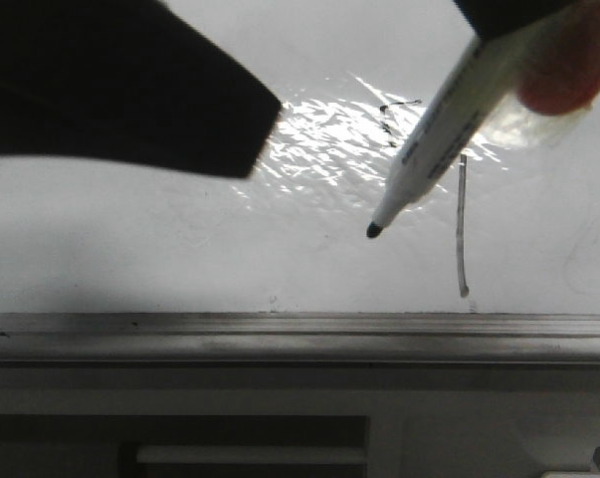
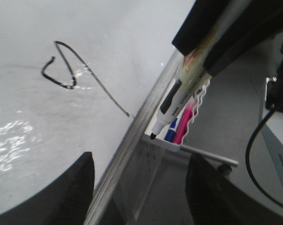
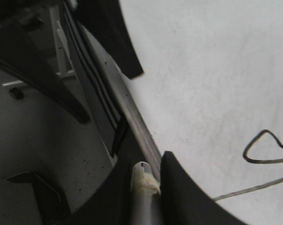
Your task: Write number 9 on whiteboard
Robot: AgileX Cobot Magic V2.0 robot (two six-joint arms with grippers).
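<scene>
One figure on the whiteboard [image 1: 180, 249]: the number 9 [image 2: 71, 70], centre-right of the front view, loop broken up by glare, stem clear. Right gripper [image 3: 148, 185] clamped on the marker [image 1: 434, 139], tip off the board. Left gripper [image 2: 139, 187] spread wide, holding nothing. Print on the barrel, too blurred to read.

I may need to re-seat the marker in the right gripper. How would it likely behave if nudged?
The marker looks rigid, smooth plastic, so it probably slips rather than bends. Its round barrel would likely roll if dropped. The right gripper holds it at the taped rear end, so a push at the tip may pivot it.
</scene>
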